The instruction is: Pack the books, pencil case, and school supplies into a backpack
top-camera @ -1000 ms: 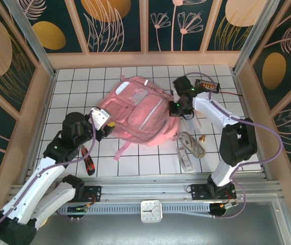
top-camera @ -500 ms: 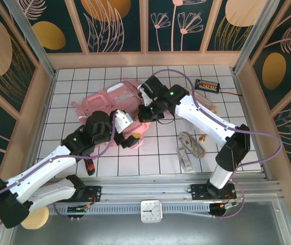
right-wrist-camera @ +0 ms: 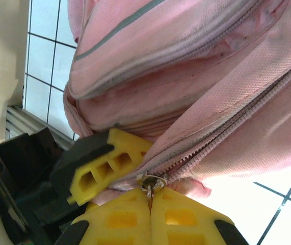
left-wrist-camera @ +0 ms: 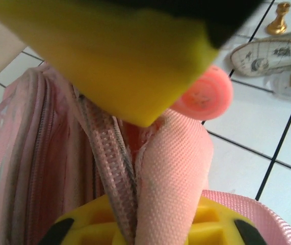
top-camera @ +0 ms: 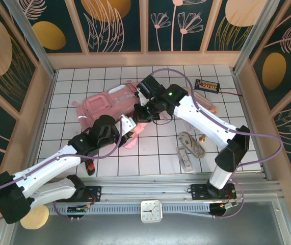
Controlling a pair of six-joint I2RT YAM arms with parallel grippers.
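Observation:
The light-pink backpack (top-camera: 104,99) lies crumpled on the tiled table, left of centre. My left gripper (top-camera: 129,133) is at its near right edge. In the left wrist view its jaws (left-wrist-camera: 135,224) are shut on a fold of backpack fabric (left-wrist-camera: 176,153) beside the zipper tape. My right gripper (top-camera: 144,113) meets it from the far side, shut on the metal zipper pull (right-wrist-camera: 150,181) of the backpack (right-wrist-camera: 186,66). The whitish ruler-like bar (top-camera: 186,158) and flat patterned case (top-camera: 192,143) lie right of the bag. Books and pencil case are out of view.
A red-and-black utility knife (top-camera: 88,167) lies near the left arm. A small black box with orange marks (top-camera: 207,84) sits at the far right, and a gold chess piece (top-camera: 202,138) stands by the patterned case. Wooden walls ring the table.
The backpack has slid left. My left arm reached in to it and its jaws closed on the fabric. My right gripper moved left across the bag, staying shut.

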